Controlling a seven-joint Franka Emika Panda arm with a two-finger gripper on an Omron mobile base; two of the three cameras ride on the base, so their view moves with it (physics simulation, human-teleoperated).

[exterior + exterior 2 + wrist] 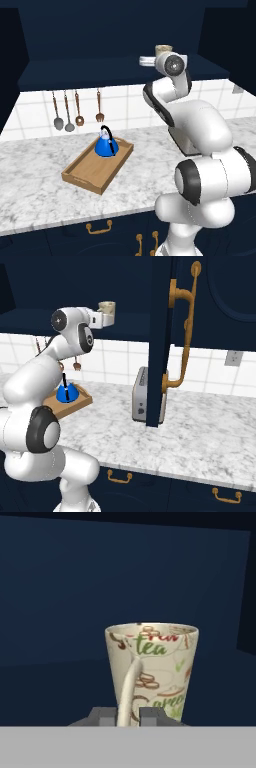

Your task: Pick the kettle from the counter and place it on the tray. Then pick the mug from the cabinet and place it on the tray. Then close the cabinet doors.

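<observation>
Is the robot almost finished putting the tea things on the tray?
About halfway. Done: the blue kettle sits on the wooden tray. In hand: the gripper has shut on the handle of the mug, which stands on the cabinet shelf. Left: carry the mug to the tray, then close the cabinet doors, which stand open.

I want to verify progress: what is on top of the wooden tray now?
The blue kettle stands upright on the tray, near its far end. Tray floor beneath it is hidden.
</observation>
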